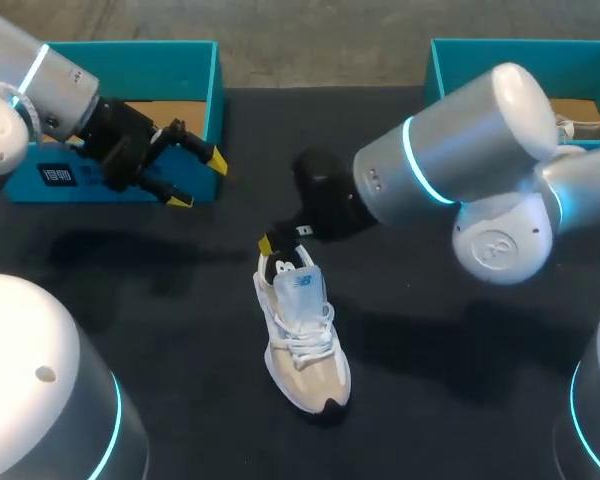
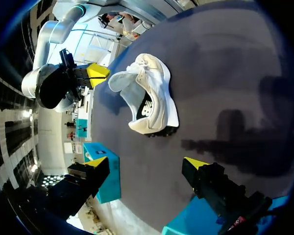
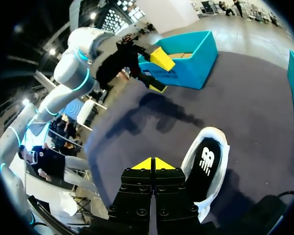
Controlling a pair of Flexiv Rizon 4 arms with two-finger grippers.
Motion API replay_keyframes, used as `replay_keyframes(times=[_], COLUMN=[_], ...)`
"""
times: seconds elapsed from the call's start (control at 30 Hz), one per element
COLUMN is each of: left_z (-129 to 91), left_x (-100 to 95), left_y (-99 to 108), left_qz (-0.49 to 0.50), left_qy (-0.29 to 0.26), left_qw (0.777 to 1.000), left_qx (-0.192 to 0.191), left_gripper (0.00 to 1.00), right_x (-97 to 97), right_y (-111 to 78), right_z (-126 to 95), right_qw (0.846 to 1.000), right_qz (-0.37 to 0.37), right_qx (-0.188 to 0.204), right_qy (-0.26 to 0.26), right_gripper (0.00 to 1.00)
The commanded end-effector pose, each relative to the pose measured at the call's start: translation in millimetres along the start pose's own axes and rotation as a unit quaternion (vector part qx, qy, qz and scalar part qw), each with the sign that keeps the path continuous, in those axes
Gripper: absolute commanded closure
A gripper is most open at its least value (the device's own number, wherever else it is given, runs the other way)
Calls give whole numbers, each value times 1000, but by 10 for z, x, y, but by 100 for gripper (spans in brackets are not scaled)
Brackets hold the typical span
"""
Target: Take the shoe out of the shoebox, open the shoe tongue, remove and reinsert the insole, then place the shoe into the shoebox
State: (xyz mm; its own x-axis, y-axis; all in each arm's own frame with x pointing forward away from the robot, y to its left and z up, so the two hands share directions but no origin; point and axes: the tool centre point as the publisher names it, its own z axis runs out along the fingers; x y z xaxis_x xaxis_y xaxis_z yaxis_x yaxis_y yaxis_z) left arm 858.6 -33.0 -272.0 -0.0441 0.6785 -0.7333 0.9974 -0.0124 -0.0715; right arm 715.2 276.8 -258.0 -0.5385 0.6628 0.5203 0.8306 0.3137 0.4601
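A white and beige sneaker lies on the black table, its heel toward the back. A pale flap sticks up from its opening; whether it is the tongue or the insole I cannot tell. My right gripper is shut just beside the heel, with nothing visible between its tips. My left gripper hangs open and empty in front of the left teal shoebox, well away from the shoe.
A second teal shoebox stands at the back right with another shoe in it, partly hidden by my right arm. Bare black tabletop surrounds the sneaker in front and to the left.
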Motion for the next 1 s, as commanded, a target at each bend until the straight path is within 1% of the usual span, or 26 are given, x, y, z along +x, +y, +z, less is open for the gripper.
replay_keyframes(times=[0.03,0.1,0.13,0.27,0.33,0.37,0.4,0.93,0.97,1.0], left_z=[-127,-144,-203,-318,-368,-382,-382,-382,-382,-391], left_x=[53,63,95,156,193,201,201,201,208,214], left_y=[-67,-73,-89,-114,-109,-106,-106,-106,-86,-66], left_qz=[-11,-12,-17,-27,-51,-64,-64,-64,-66,-73], left_qy=[10,12,15,26,37,41,41,41,43,40], left_qw=[1000,1000,1000,999,998,997,997,997,997,996], left_qx=[6,5,-2,-12,-6,-6,-6,-6,-9,-10], left_gripper=[0,0,0,0,0,0,0,0,0,0], right_x=[-23,-35,-85,-143,-157,-155,-157,-157,-184,-205], right_y=[40,38,41,58,69,71,67,67,65,61], right_z=[140,147,165,169,151,148,151,151,156,163], right_qw=[984,984,981,977,968,961,957,957,953,952], right_qz=[3,0,-2,-7,-21,-24,-24,-24,-16,-13], right_qx=[16,12,13,11,16,26,29,29,29,29], right_qy=[-178,-178,-192,-212,-251,-275,-288,-288,-302,-305], right_gripper=[100,100,100,100,100,100,100,100,100,100])
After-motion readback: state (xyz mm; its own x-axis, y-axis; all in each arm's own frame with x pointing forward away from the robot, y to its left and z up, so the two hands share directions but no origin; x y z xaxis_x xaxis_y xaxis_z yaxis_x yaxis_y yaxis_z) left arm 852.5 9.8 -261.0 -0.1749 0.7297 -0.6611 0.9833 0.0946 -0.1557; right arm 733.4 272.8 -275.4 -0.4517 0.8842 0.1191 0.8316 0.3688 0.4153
